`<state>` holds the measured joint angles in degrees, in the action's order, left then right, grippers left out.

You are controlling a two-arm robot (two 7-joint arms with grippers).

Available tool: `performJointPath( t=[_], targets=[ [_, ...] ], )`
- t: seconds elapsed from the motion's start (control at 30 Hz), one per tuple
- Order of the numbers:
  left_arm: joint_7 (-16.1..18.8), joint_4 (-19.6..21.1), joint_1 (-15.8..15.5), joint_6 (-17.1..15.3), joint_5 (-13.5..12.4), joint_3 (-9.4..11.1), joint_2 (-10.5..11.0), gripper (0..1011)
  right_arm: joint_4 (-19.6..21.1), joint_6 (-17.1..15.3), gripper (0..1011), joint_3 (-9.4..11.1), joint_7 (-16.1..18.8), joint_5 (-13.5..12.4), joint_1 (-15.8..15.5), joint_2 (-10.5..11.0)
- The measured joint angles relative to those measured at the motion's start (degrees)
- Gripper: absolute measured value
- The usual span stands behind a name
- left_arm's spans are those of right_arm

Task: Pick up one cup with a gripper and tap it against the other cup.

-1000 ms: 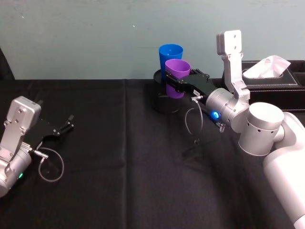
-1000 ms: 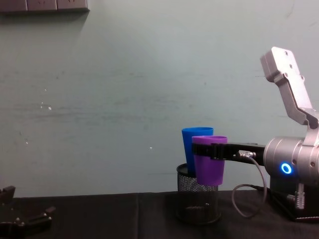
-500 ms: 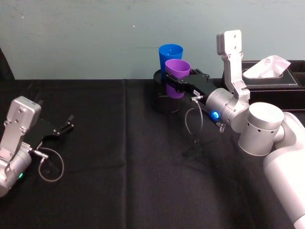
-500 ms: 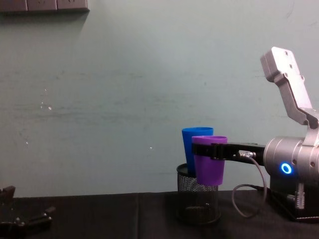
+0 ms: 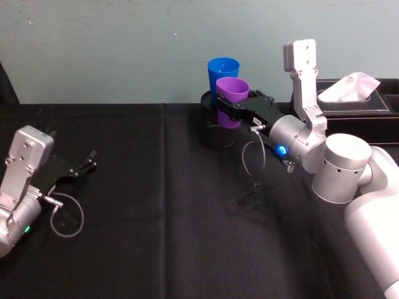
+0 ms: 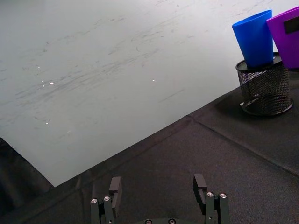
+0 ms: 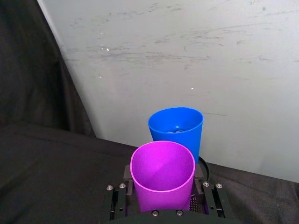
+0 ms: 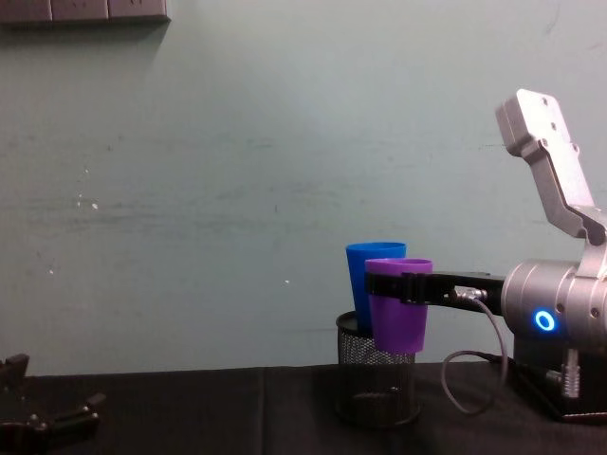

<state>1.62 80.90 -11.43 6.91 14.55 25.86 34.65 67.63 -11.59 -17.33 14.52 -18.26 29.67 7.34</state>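
On the black table (image 5: 156, 205) my right arm was the one stretched toward the far wall. My left gripper (image 6: 159, 186) sat low at the near left with its fingers apart and nothing between them, well apart from both cups. At the far middle stood the black mesh pen holder (image 8: 377, 389), with the blue cup (image 5: 223, 70) upright on top of it, rim above the mesh.

My right gripper (image 5: 228, 107) had its flat fingers clamped on the purple cup (image 7: 162, 175) just under the rim, holding it upright above the table, its base hanging in front of the holder. The blue cup lay straight ahead of my fingers, on the far side of the purple one and a touch left. Both long axes were vertical, and the blue rim sat higher. The walls were just beside each other; I could not tell whether they met. I judged a short push forward would make the tap.
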Motion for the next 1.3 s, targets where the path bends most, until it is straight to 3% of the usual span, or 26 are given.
performJointPath(
  t=[1.3],
  targets=[
    [0.00,0.00,0.00,0.00,0.00,0.00,0.00,1000,0.00,0.00,726,0.00,0.00,0.00,0.00,0.00]
  ],
)
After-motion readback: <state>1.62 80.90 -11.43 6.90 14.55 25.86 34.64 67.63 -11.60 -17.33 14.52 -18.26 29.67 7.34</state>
